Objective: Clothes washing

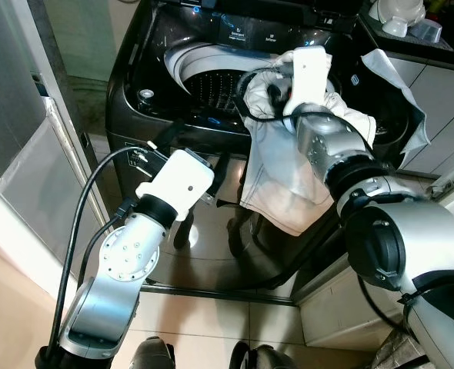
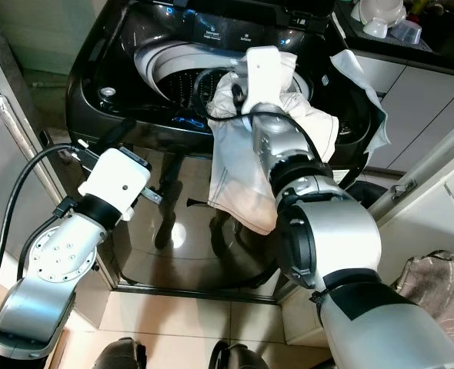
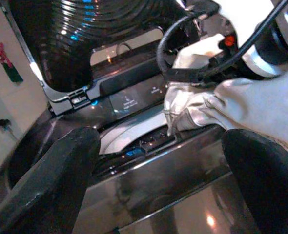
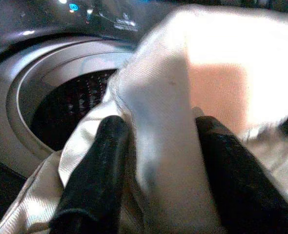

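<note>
The right gripper (image 4: 156,161) pinches a fold of the white garment (image 1: 288,177) between its fingers (image 4: 92,170) over the washing machine (image 1: 154,69) drum rim, while the left gripper (image 3: 156,170), seemingly empty, gapes wide below the front edge.

Glossy beige tiled floor (image 1: 204,323) underfoot, carrying a dark top-loading washing machine (image 1: 135,115) straight ahead, lid up. Draped over its near right rim, a white garment (image 1: 288,192), hanging down the front panel and bunched at the drum opening (image 1: 204,81). At the far right, a dark countertop (image 1: 412,42) above white cabinets, bearing white cups (image 1: 396,15).
</note>
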